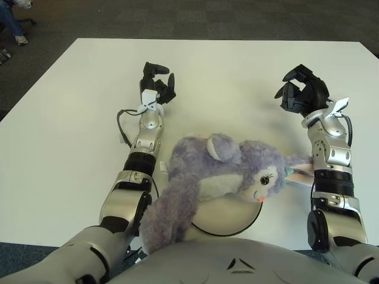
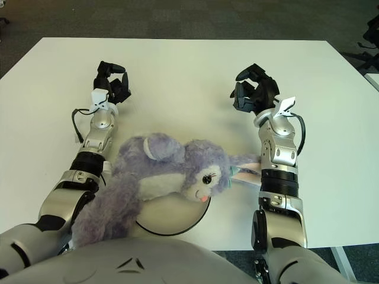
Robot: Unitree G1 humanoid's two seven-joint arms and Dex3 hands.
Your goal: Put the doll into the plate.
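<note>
White tabletop (image 1: pixel 237 77) filling most of both views, ringed by dark carpet (image 1: pixel 195 18). Sprawled across the near middle, a purple plush doll (image 1: pixel 219 171), a long-eared rabbit lying on its side, face turned toward the near edge, pale belly showing. Body draped over the plate (image 1: pixel 228 222), a round white dish with a dark rim, mostly hidden beneath the fur; one long limb trailing off the plate's left side toward the near edge, pink-lined ears (image 1: pixel 302 168) reaching right onto the tabletop, against the right forearm. Left hand (image 1: pixel 157 83) out beyond the doll on the left, well apart from it, black fingers loosely curled, holding nothing. Right hand (image 1: pixel 301 92) raised beyond the doll's ears, fingers curled inward on empty air, gripping nothing.
</note>
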